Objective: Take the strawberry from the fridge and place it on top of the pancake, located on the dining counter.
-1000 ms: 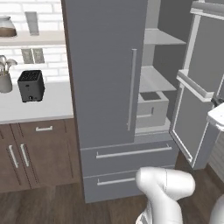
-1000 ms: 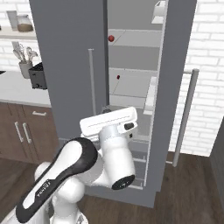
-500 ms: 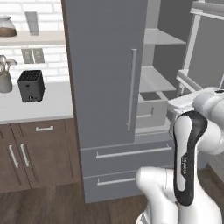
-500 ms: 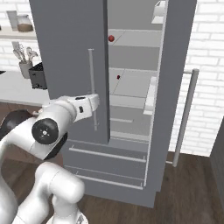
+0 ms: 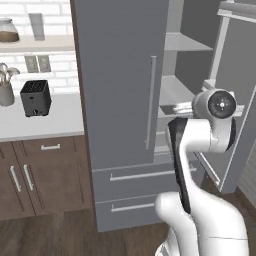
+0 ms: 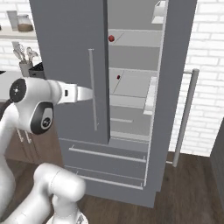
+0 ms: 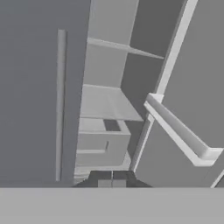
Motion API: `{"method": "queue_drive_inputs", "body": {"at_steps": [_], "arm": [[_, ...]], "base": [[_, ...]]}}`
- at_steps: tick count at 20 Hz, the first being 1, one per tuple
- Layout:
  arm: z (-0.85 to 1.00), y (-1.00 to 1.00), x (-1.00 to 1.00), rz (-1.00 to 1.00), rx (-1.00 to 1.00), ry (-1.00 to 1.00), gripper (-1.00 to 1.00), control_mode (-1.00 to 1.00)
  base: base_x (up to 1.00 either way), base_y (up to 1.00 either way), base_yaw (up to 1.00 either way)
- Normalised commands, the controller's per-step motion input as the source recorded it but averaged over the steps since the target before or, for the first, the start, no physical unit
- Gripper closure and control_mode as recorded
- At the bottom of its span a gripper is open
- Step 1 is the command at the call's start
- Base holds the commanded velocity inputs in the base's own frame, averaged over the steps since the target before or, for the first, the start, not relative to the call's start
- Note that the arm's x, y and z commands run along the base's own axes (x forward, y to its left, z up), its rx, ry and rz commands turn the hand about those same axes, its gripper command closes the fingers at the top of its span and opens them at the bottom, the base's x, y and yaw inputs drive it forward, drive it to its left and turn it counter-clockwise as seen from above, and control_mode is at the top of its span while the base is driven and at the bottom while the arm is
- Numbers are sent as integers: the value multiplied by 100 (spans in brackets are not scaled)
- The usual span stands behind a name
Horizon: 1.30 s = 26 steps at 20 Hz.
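Gripper (image 7: pixel 112 178) clenched, empty, facing open fridge (image 6: pixel 131 109); strawberry (image 6: pixel 111 38) on upper shelf; no legible writing.

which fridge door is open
The right-hand door of the fridge is swung open, baring the shelves; the left door is shut, handle facing out.

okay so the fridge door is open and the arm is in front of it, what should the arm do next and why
Probably open the gripper and reach up toward the strawberry on the upper shelf of the fridge. The right door is already open, the fingers are shut on nothing, and the hand points lower, at the box-like bin.
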Motion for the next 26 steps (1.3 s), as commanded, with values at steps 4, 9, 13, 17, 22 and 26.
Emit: {"method": "queue_drive_inputs", "body": {"at_steps": [4, 9, 13, 17, 22, 26], "arm": [[18, 3, 29, 20, 26, 35, 100, -100], [-3, 29, 19, 8, -1, 3, -100, -100], [-14, 38, 21, -1, 0, -6, -100, -100], [-34, 20, 35, 0, 4, -13, -100, -100], [-32, 21, 59, -1, 0, -5, -100, -100], [-3, 4, 64, -5, 0, 11, -100, -100]], "base": [[0, 0, 0], [0, 0, 0], [0, 0, 0], [0, 0, 0], [0, 0, 0], [0, 0, 0]]}}
